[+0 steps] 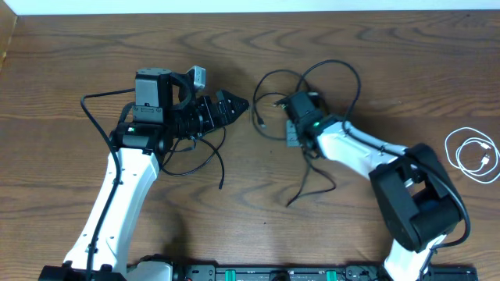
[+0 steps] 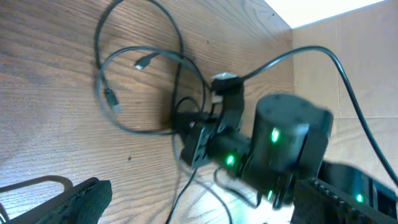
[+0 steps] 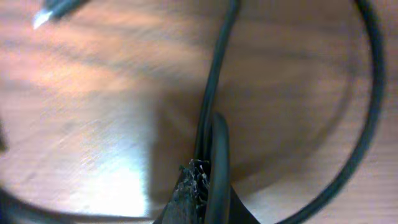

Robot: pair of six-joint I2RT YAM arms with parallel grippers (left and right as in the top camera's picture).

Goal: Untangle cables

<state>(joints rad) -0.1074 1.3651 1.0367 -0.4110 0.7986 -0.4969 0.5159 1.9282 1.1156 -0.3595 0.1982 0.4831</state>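
Overhead, we see the left gripper [image 1: 239,105] spread wide and holding nothing, just left of 2 black cables [image 1: 358,82] looped mid-table. The white cable [image 1: 471,153] lies coiled well apart, far right. Left wrist: the right gripper [image 2: 185,122] sits among those loops. Right wrist: its jaws are pinched on 1 black cable [image 3: 214,93].

Matt grained wood table [image 1: 78,47], smooth black cables [image 3: 216,81]

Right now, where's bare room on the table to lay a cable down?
Bare wood: the far-left corner of the table beyond the left gripper, and the stretch between the black cable loops and the coiled white cable. Crowded: the middle, where the right gripper grips those loops.
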